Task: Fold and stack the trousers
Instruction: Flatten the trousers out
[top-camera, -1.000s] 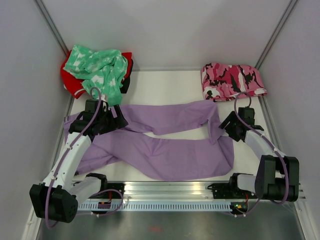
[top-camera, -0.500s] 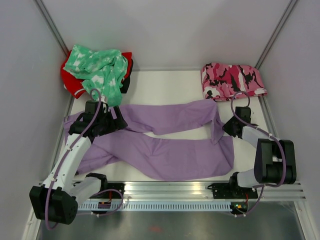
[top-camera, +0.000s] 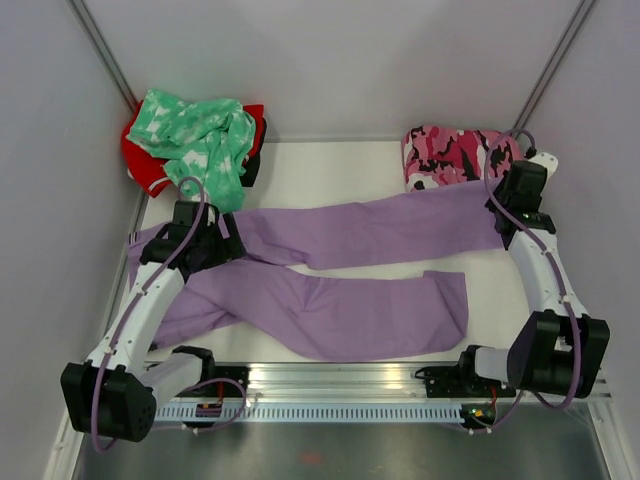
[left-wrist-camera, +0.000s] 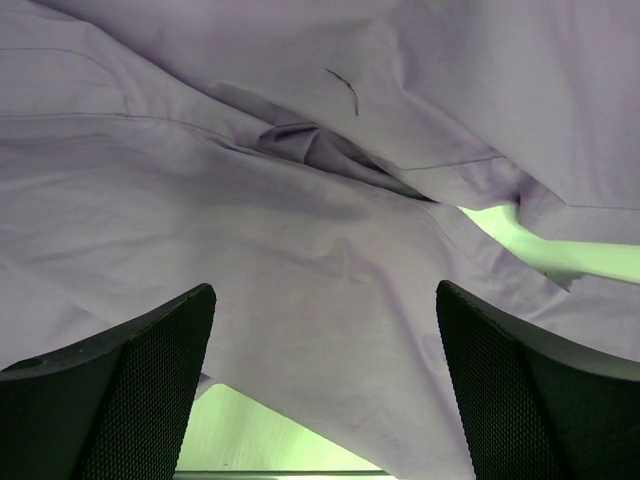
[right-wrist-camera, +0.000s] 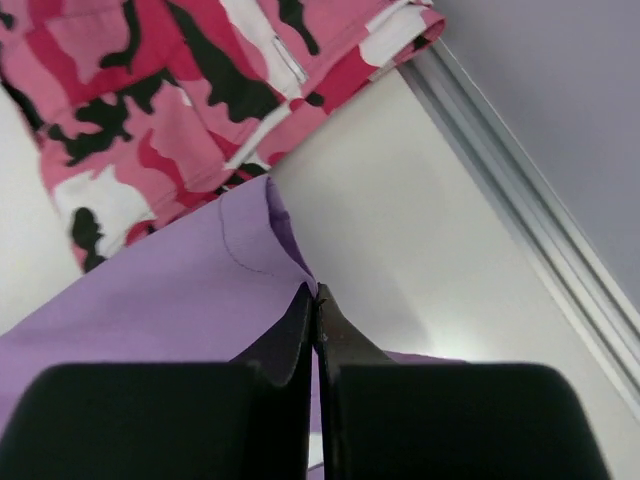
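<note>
The left arm (top-camera: 140, 310) rises from its base at the near left corner of the table (top-camera: 330, 170) and bends forward along the left edge, wrist tipped down. The left gripper (top-camera: 210, 244) hangs with its jaws spread wide, its dark textured fingers (left-wrist-camera: 140, 390) well apart just above the trousers (top-camera: 350, 235). The right arm (top-camera: 540, 270) stretches from the near right corner along the right edge toward the far right corner. The right gripper (right-wrist-camera: 314, 292) is pinched tight on the trousers' leg hem.
</note>
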